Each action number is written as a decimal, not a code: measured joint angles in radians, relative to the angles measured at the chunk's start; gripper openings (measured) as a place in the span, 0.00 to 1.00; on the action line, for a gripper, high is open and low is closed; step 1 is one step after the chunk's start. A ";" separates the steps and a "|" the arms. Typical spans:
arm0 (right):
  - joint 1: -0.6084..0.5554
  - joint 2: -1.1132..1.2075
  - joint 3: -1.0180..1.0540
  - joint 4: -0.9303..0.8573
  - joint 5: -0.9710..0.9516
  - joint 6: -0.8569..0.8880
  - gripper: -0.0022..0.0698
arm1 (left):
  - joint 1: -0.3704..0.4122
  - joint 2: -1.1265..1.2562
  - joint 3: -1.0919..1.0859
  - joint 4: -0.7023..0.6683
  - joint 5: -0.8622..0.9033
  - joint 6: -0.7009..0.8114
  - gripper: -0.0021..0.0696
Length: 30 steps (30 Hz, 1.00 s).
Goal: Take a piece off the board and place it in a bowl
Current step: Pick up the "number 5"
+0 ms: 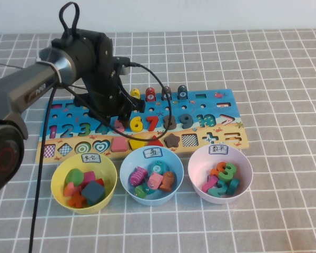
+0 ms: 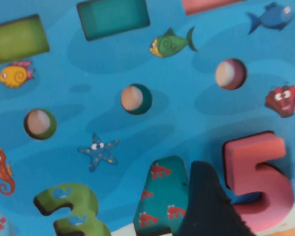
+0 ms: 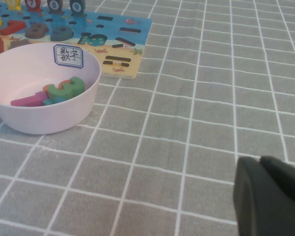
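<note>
Left gripper [image 1: 119,117] low over long blue wooden puzzle board [image 1: 221,100], fingers apart straddling coral-pink wooden numeral 5 [image 2: 258,179], not clamped. Right gripper [image 3: 270,196] near pale pink round plastic bowl [image 3: 83,105]; closed, empty.

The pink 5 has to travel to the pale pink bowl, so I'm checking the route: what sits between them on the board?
In the high view, the yellow 6, red 7 and the shape row lie between the pink 5 and the bowl.

Grey gridded table cloth [image 1: 284,74] is seen carrying board [image 1: 221,97], just below left gripper [image 1: 119,117]. Near it, yellow bowl [image 1: 58,182], blue bowl [image 1: 127,163], pink bowl [image 1: 197,158] are set; right gripper [image 3: 270,196] hangs well apart.
</note>
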 joint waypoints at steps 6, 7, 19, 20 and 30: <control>0.000 0.000 0.000 0.000 0.000 0.000 0.00 | 0.000 0.011 0.000 0.001 0.000 0.000 0.50; 0.000 0.000 0.000 0.000 0.000 0.000 0.00 | 0.000 0.011 0.000 0.001 0.000 0.000 0.50; 0.000 0.000 0.000 0.000 0.000 0.000 0.00 | 0.000 0.011 0.000 0.004 -0.002 -0.001 0.40; 0.000 0.000 0.000 0.000 0.000 0.000 0.00 | 0.000 0.011 0.000 0.004 -0.002 -0.001 0.39; 0.000 0.000 0.000 0.000 0.000 0.000 0.00 | 0.000 0.011 0.000 -0.004 -0.002 -0.003 0.34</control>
